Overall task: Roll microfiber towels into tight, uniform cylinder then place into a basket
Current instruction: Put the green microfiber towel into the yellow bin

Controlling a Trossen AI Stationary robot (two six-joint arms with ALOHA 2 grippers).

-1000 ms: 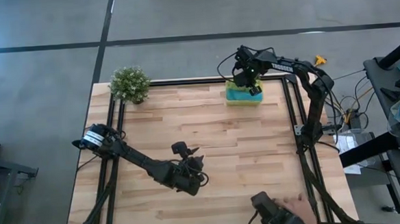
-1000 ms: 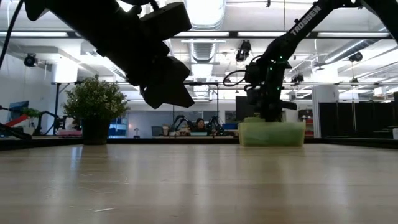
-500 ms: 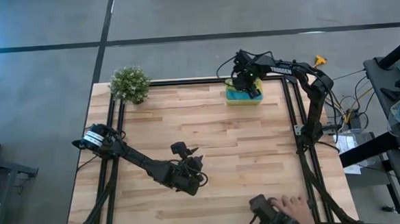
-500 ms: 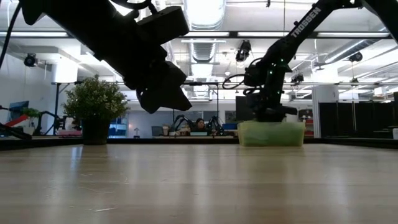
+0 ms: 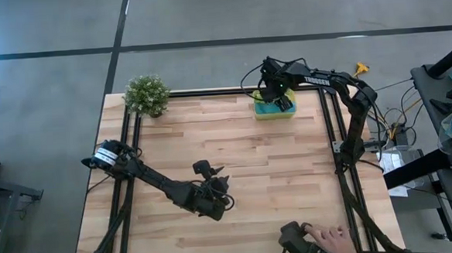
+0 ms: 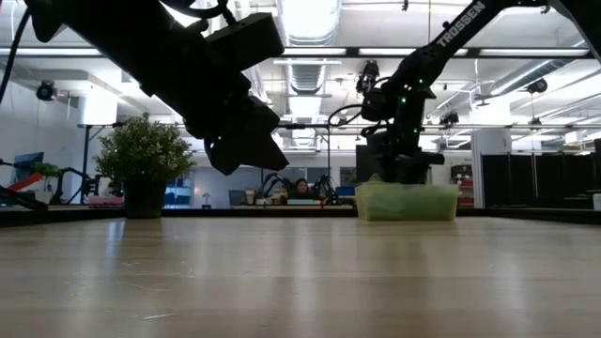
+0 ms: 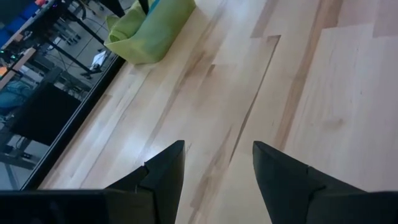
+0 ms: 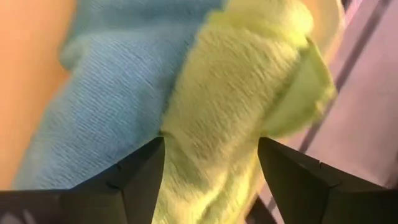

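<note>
The wooden table [image 5: 236,180] fills most of the high view, its light planks framed by dark rails. Two dark arms reach over it. The left arm stretches from the table's left edge toward the middle of the near half, and the left gripper [image 5: 218,198] hangs above bare wood there, well apart from everything else. In its own wrist view the two dark fingers [image 7: 163,168] stand spread with plain planks between them, holding nothing.

The right arm comes in from the right rail and bends to the far edge of the table, where the right gripper [image 5: 275,84] hovers directly over the basket [image 5: 275,113]. The right wrist view shows its fingers [image 8: 134,171] parted wide and gripping nothing, just above the cloth.

The basket, a small yellow tray, sits at the far edge of the table, right of centre. Both microfiber towels lie inside it side by side and touching: the turquoise-blue towel [image 8: 118,93] and the lime-green towel [image 8: 242,81], each bunched into a rough roll.

A small potted plant [image 5: 147,94] stands at the far left corner of the table.

At the near edge of the high view, a person's hand [image 5: 331,236] rests beside a dark device.
</note>
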